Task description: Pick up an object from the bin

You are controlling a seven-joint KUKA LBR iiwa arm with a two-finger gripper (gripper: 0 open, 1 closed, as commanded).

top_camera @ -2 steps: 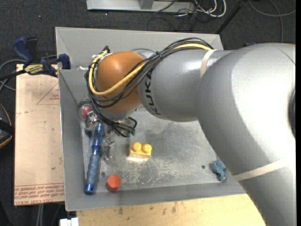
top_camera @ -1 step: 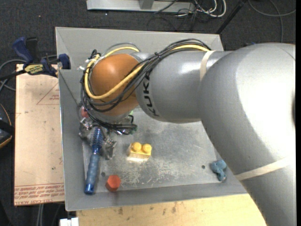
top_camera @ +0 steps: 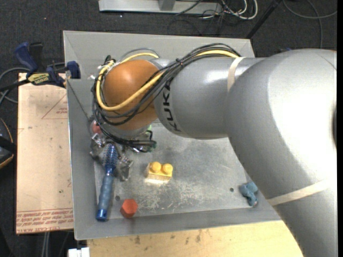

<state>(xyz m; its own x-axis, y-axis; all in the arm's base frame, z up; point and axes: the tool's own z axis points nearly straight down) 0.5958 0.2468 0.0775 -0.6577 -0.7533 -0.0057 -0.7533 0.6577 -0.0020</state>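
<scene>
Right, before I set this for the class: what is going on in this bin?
A robot arm reaches from the right into a grey metal bin. Its pincer, under an orange wrist cover, is down at the bin's left side, at the upper end of a long blue tool that seems to lie on the floor. A yellow brick lies just right of it, a small red cap near the front wall, and a small blue-grey piece far right.

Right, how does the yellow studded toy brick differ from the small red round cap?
The yellow studded toy brick is blocky and larger; the small red round cap is smaller. The brick lies mid-floor, the cap beside the long blue tool. Both lie loose.
</scene>
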